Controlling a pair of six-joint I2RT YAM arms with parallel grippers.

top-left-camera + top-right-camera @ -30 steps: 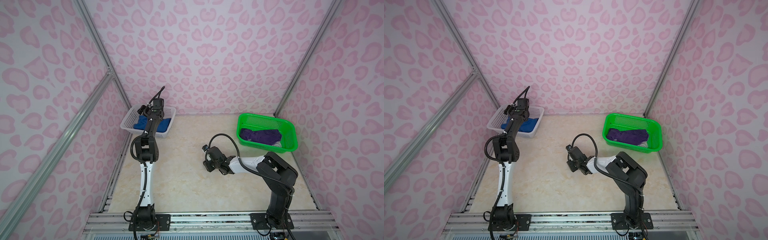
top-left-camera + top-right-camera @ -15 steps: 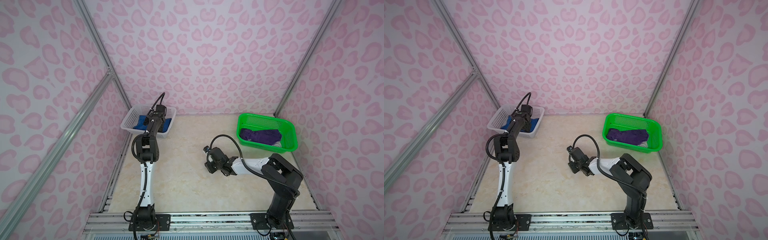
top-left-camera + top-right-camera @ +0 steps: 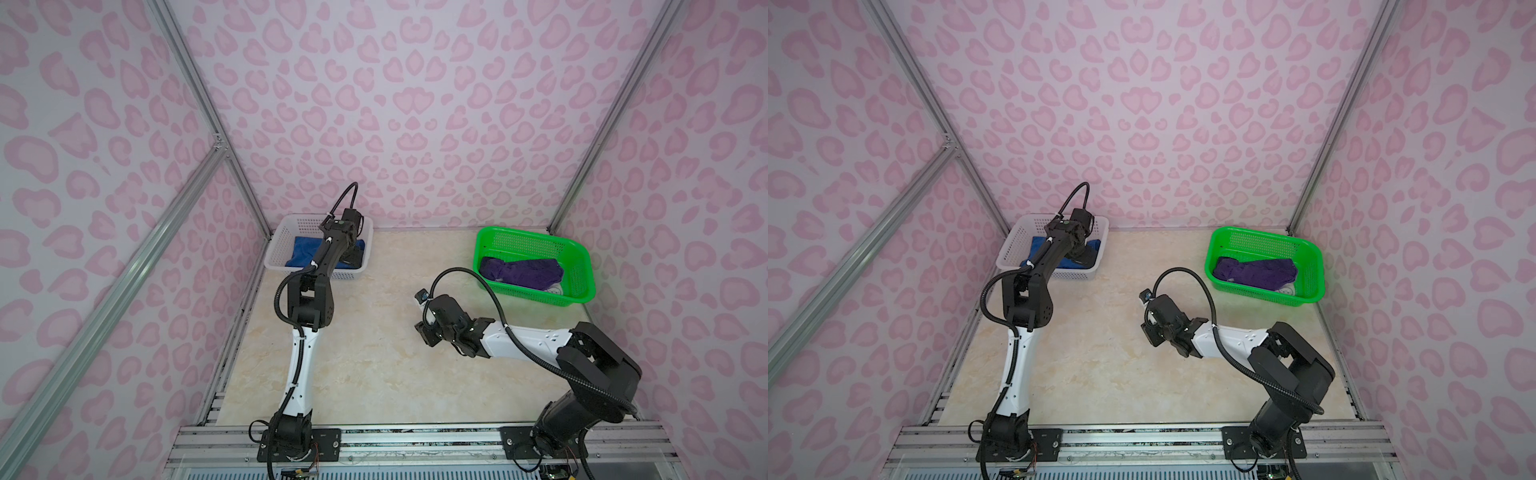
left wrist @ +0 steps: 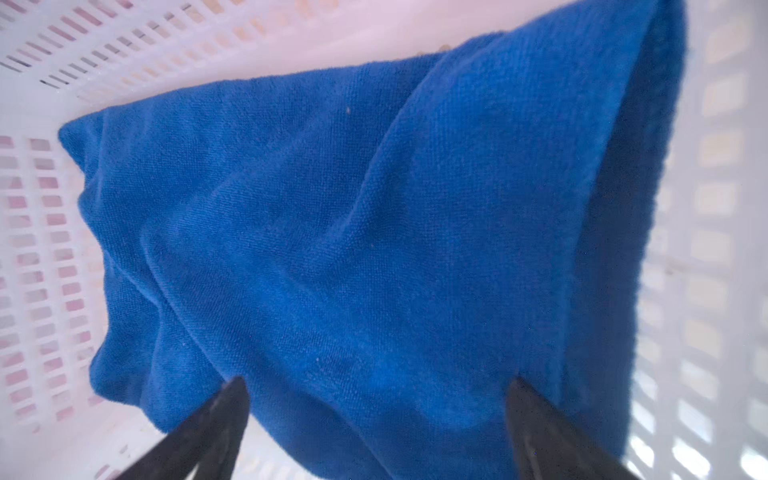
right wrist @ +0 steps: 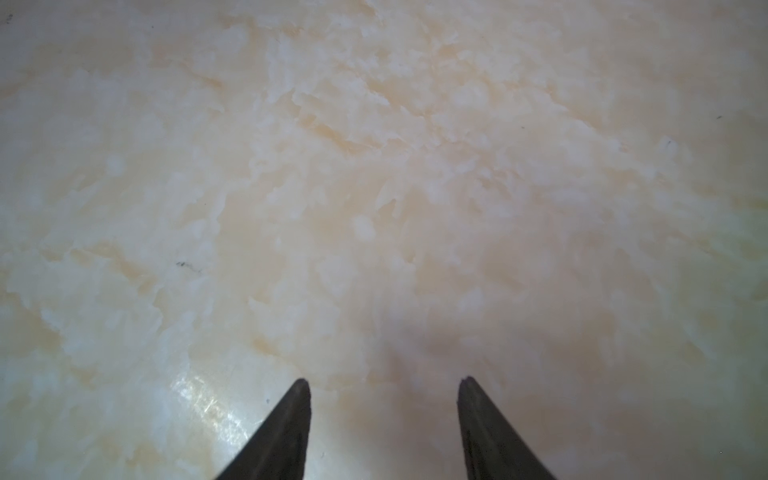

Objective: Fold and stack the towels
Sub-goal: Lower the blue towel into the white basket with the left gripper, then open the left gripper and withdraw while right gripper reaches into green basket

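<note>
**Task status.** No stack is visible yet. The blue towel (image 4: 332, 228) lies inside the white basket (image 3: 280, 245) at the far left corner of the bench (image 3: 374, 374). It rests in overlapping layers, with one flap turned over the rest. It cannot be confirmed whether this is a finished fold. The purple towel (image 3: 523, 272) lies bunched and unfolded in the green basket (image 3: 536, 294) at the far right corner. A pale patch (image 3: 555, 289) shows at its near edge and is too small to identify. Judged from this layout, at least the purple towel remains to be folded and stacked, so most of the task is outstanding.

**End effectors.** The left end effector (image 4: 377, 380) reaches down into the white basket. Its jaws are spread wide, with both tips at the surface of the blue towel and no cloth pinched between them. The right end effector (image 5: 384, 380) sits low over bare bench near the centre. Its jaws are parted and it holds nothing.

**Materials and shapes.**
- Blue towel: short-looped terry, matte, uniform royal blue, with soft rounded ridges and a thick hemmed edge.
- Purple towel: similar soft cloth, rumpled into an elongated heap.
- Baskets: rigid plastic, rectangular with rounded corners. The walls are perforated with rows of small slots.
- Bench: smooth and glossy, with a cream marble pattern.
</note>
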